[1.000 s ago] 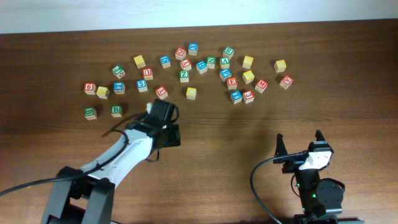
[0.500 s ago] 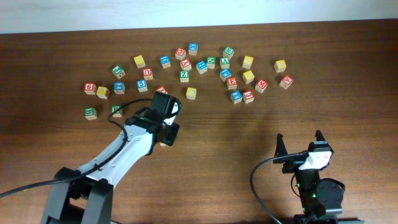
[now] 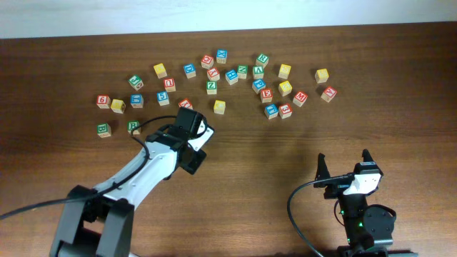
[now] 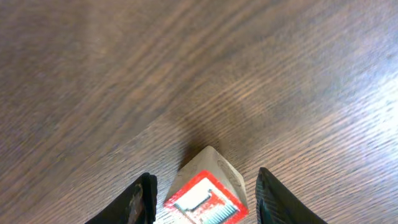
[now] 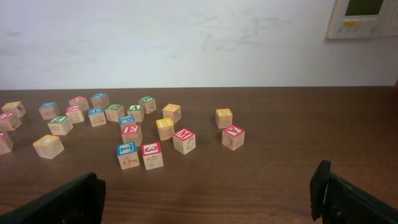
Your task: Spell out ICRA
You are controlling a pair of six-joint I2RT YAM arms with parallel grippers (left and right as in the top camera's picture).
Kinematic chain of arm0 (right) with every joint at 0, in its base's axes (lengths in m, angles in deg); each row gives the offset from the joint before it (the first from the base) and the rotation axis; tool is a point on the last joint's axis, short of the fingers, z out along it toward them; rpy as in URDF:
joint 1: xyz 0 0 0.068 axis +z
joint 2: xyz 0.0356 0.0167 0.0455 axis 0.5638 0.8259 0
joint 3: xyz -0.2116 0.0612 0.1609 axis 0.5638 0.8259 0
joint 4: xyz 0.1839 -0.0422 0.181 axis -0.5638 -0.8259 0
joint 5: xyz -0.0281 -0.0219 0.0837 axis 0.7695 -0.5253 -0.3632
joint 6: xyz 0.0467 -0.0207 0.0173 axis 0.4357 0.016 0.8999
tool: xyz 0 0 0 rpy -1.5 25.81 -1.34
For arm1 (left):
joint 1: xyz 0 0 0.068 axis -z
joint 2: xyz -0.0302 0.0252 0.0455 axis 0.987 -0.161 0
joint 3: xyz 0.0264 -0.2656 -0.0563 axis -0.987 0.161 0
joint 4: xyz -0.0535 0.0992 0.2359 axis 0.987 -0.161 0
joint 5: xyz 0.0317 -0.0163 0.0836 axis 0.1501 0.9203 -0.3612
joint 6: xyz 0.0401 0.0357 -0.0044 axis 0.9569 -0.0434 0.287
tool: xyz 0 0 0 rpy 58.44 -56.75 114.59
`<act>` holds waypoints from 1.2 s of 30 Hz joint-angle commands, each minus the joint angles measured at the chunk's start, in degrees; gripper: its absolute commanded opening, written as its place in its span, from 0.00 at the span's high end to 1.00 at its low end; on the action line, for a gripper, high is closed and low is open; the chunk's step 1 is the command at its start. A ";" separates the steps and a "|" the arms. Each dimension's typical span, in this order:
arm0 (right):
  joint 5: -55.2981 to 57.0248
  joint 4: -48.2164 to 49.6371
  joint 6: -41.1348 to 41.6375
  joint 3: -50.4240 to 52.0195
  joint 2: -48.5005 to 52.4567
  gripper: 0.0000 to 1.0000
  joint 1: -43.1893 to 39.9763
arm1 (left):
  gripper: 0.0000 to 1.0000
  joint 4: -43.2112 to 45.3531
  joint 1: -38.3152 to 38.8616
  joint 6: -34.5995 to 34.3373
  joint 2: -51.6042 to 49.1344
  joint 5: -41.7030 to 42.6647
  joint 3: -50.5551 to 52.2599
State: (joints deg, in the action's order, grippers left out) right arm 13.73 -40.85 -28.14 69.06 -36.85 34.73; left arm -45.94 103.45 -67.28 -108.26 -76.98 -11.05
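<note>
From overhead, the letter blocks (image 3: 235, 75) lie scattered in a loose band across the far half of the desk (image 3: 321, 128), none lined up as a word, so I judge the spelling barely begun. My left tool (image 3: 188, 118) reaches in from the near left to the near edge of that scatter. A red-topped block (image 3: 186, 104) peeks out just beyond its head; the pick is another red-topped block, hidden under the tool. The right tool (image 3: 343, 163) is parked at the near right, well apart from every block, fingers spread and holding nothing. That keeps it out of the left arm's way.

From the left wrist, the hidden red-topped block (image 4: 202, 200) sits between the two fingers (image 4: 144, 198), a corner turned away from the camera, with bare wood beyond it. The fingers flank it closely. Whether they are clenched on it or merely bracketing it I cannot tell; thin slivers seem to show at each side. The letter is cut off at the frame edge, so I cannot read it.

From the right wrist, the tool's fingers (image 5: 74, 202) stand wide at the lower corners. Ahead lies the far scatter, including a red block (image 5: 233, 137) and a yellow block (image 5: 224, 117) side by side.
</note>
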 commanded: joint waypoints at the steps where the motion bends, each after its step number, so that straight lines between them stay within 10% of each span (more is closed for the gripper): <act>1: 0.46 -0.28 -0.42 0.28 -0.50 0.02 0.28 | 0.56 -0.04 0.00 4.20 -2.32 1.03 -0.07; 16: 0.46 -0.28 -0.42 0.28 -0.50 0.02 0.28 | 0.76 0.24 0.00 -1.31 -3.48 1.05 -0.07; 27: 0.46 -0.28 -0.42 0.28 -0.52 0.02 0.28 | 0.42 0.57 0.00 -6.01 -3.48 1.14 -0.07; 36: 0.46 -0.28 -0.42 0.28 -0.50 0.02 0.28 | 0.47 -0.04 0.00 -0.83 -3.48 1.03 -0.07</act>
State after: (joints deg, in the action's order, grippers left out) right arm 13.73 -40.85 -28.16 69.06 -36.85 34.73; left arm -45.63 103.45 -71.37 -111.15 -76.56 -11.05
